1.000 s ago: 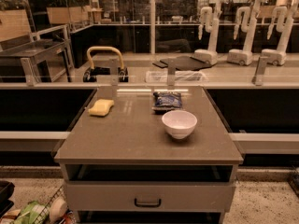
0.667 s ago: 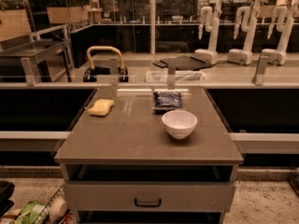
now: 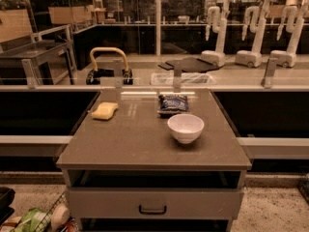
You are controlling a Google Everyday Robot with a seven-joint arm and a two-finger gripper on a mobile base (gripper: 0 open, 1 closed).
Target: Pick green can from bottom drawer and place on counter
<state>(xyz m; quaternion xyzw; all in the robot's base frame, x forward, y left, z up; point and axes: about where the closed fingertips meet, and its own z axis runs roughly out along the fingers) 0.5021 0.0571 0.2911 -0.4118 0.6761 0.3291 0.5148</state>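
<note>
Centrally, white bowl (image 3: pixel 185 127) on counter (image 3: pixel 140 146), looks empty; handled drawer (image 3: pixel 153 203) shut; jaws out of view, state cannot tell.

Single camera, raised at the 6 o'clock edge of the desk (image 3: pixel 140 139), faces 12 o'clock from close range; gripper out of frame.

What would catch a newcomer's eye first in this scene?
A white bowl sits right of centre on the counter, with a blue bag behind it and a yellow sponge at the back left. Under the counter, a drawer with a dark handle is shut, and three white robots stand in the background at upper right. The pincer is out of view.
</note>
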